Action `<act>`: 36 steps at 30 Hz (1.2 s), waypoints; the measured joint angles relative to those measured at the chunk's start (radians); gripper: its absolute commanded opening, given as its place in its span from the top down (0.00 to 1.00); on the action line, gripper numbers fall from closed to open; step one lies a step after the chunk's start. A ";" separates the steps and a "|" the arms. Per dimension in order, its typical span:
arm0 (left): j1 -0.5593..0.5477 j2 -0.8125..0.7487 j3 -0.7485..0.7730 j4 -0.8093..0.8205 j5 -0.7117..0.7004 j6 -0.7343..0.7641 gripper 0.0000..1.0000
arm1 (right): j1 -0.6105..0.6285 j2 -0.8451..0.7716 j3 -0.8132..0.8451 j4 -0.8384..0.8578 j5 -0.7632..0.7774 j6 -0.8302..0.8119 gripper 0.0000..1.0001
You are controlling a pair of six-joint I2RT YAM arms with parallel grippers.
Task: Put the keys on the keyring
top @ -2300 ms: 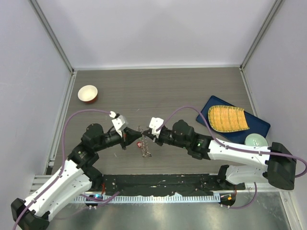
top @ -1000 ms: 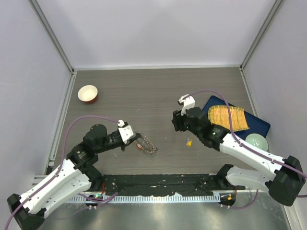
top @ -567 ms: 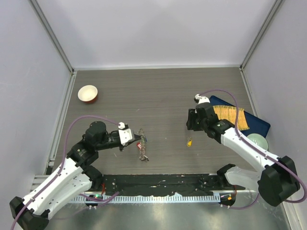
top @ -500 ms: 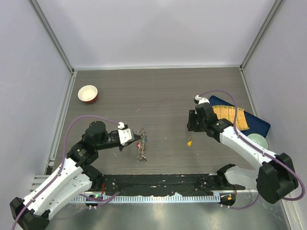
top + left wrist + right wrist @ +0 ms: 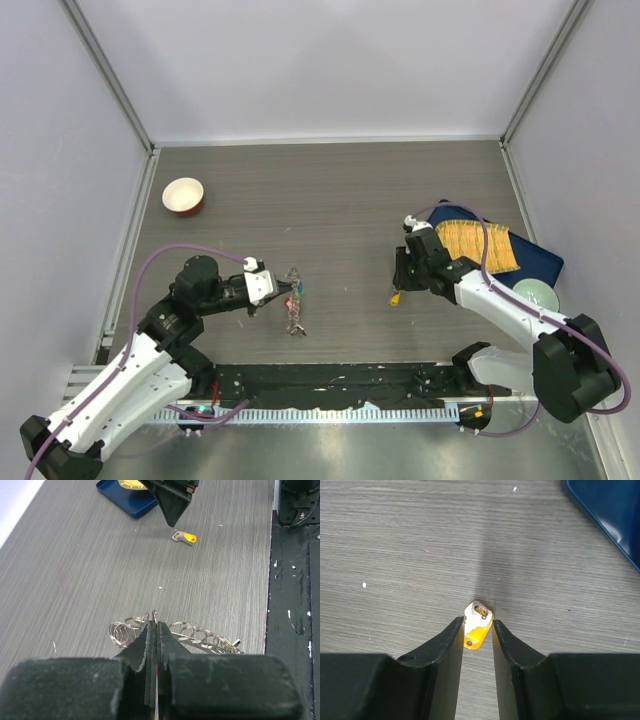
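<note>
DESK: Where is the key?

PHOTOGRAPHER: The yellow-tagged key point(image 5: 476, 630) lies flat on the grey wood-grain table point(image 5: 330, 190), right of centre, near the blue tray point(image 5: 545, 262). The wrist view cuts the tray off at its top corner. The right gripper point(image 5: 477, 621) stands over the key, jaws a narrow gap apart with the key still below them. The pads do not touch it yet.

DESK: And the keyring?

PHOTOGRAPHER: The keyring point(image 5: 197, 635), seen as a cluster of wire loops, sits at the tip of the left gripper point(image 5: 153, 627), left of centre and well apart from the key. Those jaws are pressed together on its edge, and one wire end pokes up between them. The gripper's own body hides the ring's near part.

DESK: Any keys on it?

PHOTOGRAPHER: From above, red and green specks show there — too small to name.

DESK: The rest?

PHOTOGRAPHER: A bamboo mat point(image 5: 475, 247) lies on the tray, partly crossed by a cable. A red-and-white bowl point(image 5: 183, 195) sits far left.
</note>
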State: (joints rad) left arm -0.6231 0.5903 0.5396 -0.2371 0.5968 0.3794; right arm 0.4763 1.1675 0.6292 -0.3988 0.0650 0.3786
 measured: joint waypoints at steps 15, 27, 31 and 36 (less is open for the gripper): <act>0.002 -0.029 -0.011 0.000 -0.006 0.000 1.00 | 0.052 0.036 -0.061 0.100 0.038 0.018 0.67; 0.002 -0.027 -0.013 0.000 -0.006 0.000 1.00 | 0.052 0.093 -0.061 0.102 0.064 0.040 0.71; 0.002 -0.026 -0.013 0.000 -0.005 0.000 1.00 | 0.052 0.094 -0.061 0.103 0.064 0.044 0.73; 0.002 -0.021 -0.013 0.000 -0.005 0.000 1.00 | 0.052 0.096 -0.061 0.103 0.064 0.047 0.77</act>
State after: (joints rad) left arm -0.6212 0.5690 0.5266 -0.2371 0.5915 0.3790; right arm 0.5282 1.2633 0.5682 -0.2958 0.1295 0.4252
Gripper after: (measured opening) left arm 0.010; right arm 0.250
